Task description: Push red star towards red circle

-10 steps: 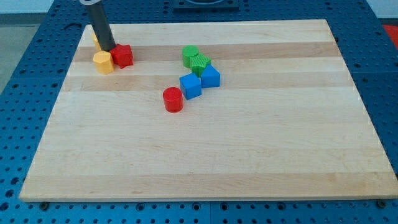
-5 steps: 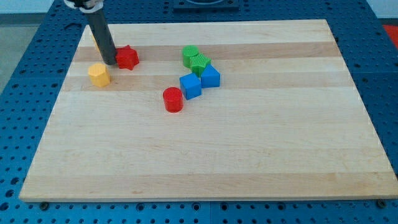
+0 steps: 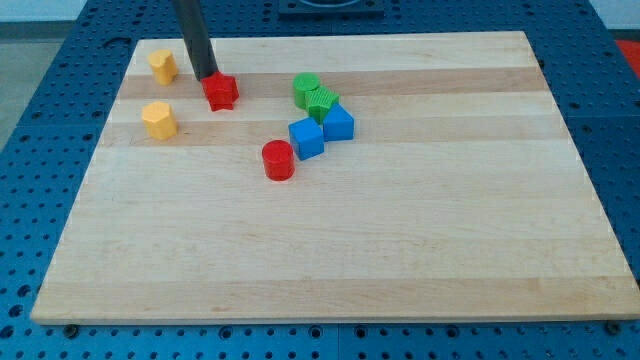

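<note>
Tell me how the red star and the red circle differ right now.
The red star has a pointed, notched outline; the red circle is a smooth round cylinder. The red star sits nearer the view's top left with my tip against its upper-left side; the red circle stands lower, beside a blue block, away from my tip. Both are red.

You have one camera view only. It looks down at a slant from above the wooden board's [image 3: 330, 250] near edge, facing its far edge at the view's top. It stands back enough to show all four edges and the blue perforated table [image 3: 40, 120] around them.
</note>
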Robot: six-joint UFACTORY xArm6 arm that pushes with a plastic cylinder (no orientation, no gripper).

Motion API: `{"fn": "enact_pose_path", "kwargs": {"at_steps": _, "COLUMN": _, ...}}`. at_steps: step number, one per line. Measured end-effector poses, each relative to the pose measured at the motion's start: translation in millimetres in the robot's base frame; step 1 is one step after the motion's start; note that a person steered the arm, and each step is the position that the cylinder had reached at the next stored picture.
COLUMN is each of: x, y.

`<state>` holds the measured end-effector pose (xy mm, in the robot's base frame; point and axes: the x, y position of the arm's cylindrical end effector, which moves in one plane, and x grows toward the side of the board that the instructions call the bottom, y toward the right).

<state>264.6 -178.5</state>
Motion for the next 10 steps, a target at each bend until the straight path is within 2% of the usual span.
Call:
{"fn": "enact_pose_path", "kwargs": {"at_steps": 1, "x": -18.6, "y": 4.8}}
{"fn": "enact_pose_path", "kwargs": {"at_steps": 2, "x": -4.5, "y": 6.6}}
{"fn": "enact_pose_path", "kwargs": {"at_steps": 4, "x": 60.6, "y": 6.6}}
{"fn": "enact_pose_path", "kwargs": {"at_steps": 5, "x": 72.9, "y": 4.3}}
{"fn": "enact_pose_path", "kwargs": {"at_steps": 7, "x": 31.8, "y": 14.3}}
{"fn": "enact_pose_path", "kwargs": {"at_steps": 8, "x": 40.8, "y": 29.5}}
{"fn": "enact_pose_path", "kwargs": {"at_steps": 10, "x": 93.0, "y": 29.5}}
